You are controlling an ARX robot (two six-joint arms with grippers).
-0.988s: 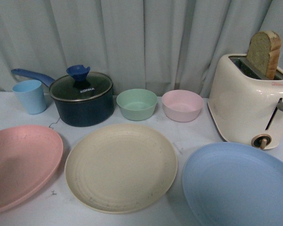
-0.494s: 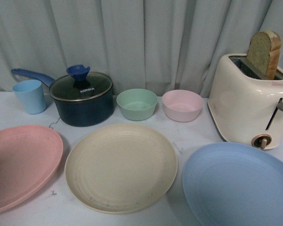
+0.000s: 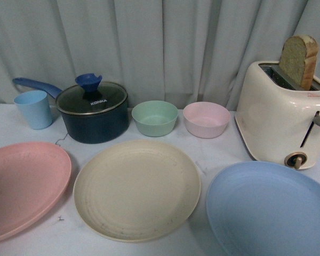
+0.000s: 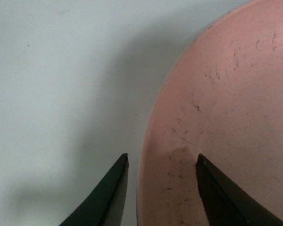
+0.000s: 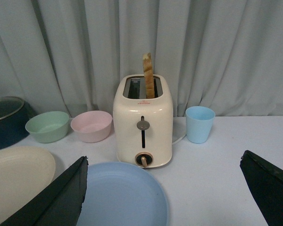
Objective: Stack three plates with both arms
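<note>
In the front view, three plates lie flat in a row on the white table (image 3: 213, 154), none overlapping: the pink plate (image 3: 21, 186) on the left, the cream plate (image 3: 136, 189) in the middle and the blue plate (image 3: 269, 210) on the right, each just beside the next. Behind them stand a cup (image 3: 33, 109), a lidded pot (image 3: 93, 114), a green bowl (image 3: 154, 118), a pink bowl (image 3: 206, 119) and a toaster (image 3: 280, 120) with bread (image 3: 297, 61) sticking out; neither arm shows here. In the left wrist view, the left gripper (image 4: 162, 156) has its fingers spread across the pink plate's rim, one tip over the bare table and the other over the plate; whether they touch it I cannot tell. In the right wrist view, the right gripper (image 5: 164, 162) has its fingers wide apart and holds nothing. The blue plate lies between them, in front of the toaster. The two bowls and the cream plate are on one side of the toaster, and another cup (image 5: 199, 124) is on the other.
</note>
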